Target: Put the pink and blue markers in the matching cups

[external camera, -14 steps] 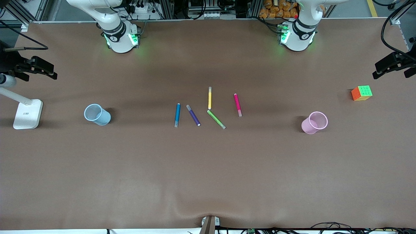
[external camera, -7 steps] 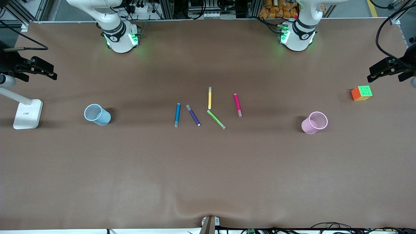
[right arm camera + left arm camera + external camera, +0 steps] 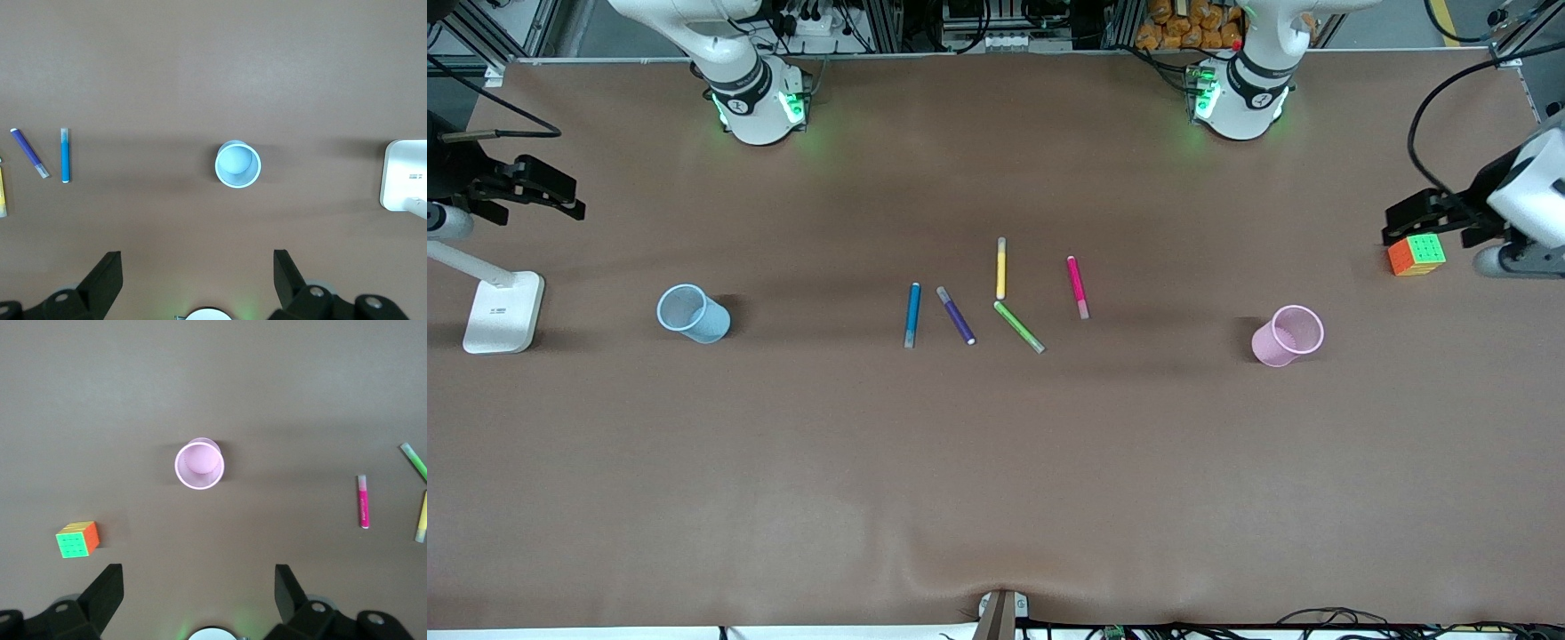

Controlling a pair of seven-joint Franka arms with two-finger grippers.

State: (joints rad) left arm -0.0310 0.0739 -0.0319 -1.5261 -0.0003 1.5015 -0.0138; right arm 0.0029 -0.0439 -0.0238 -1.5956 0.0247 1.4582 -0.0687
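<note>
The pink marker (image 3: 1077, 286) and the blue marker (image 3: 912, 314) lie flat mid-table among other markers. The pale pink cup (image 3: 1288, 334) stands upright toward the left arm's end, the pale blue cup (image 3: 692, 313) toward the right arm's end. My left gripper (image 3: 1427, 222) hangs open and empty over the cube at its end of the table. Its wrist view shows the pink cup (image 3: 199, 464) and the pink marker (image 3: 363, 501) past the open gripper (image 3: 198, 587). My right gripper (image 3: 534, 191) is open and empty over its table end. Its wrist view shows the blue cup (image 3: 237, 165) and the blue marker (image 3: 65, 155).
A purple marker (image 3: 955, 315), a yellow marker (image 3: 1001, 268) and a green marker (image 3: 1018, 326) lie between the blue and pink ones. A colour cube (image 3: 1416, 254) sits near the left arm's end. A white lamp base (image 3: 503, 311) stands at the right arm's end.
My left gripper has moved in from the table's end and now hangs over the cube. The right gripper, markers and cups have not moved.
</note>
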